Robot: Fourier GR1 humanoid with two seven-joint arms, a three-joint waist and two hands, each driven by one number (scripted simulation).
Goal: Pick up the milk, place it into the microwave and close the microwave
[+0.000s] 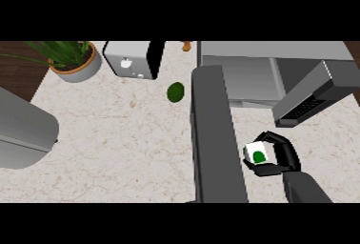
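**A:** How is the right hand [285,156] seen?

**B:** It is seen closed round the milk [257,153]. Black fingers are curled over the carton's top and far side, and the thumb is pressed in from below. The white face with its green mark is left showing towards the door. The grey right forearm [304,188] is brought in from the front edge of the counter [119,143].

**A:** Where is the milk placed, then?

**B:** It is held near the counter's front edge, towards its right-hand side, just beside the open microwave door [215,138]. Whether it is lifted off the counter cannot be told.

**A:** And the microwave [239,71]?

**B:** It is set at the back right corner. Its door is swung out as a long dark panel from the back edge to the front edge. A slanted grey panel with a dark grille [309,97] is seen beyond the hand, in front of the microwave's right part.

**A:** What room is left?

**B:** A bare strip of counter is left between the door and the right edge. Left of the door, a wide bare stretch is bounded at the back edge by a toaster [130,59], a potted plant [70,59] and a small green fruit [175,92]. The left hand is not shown.
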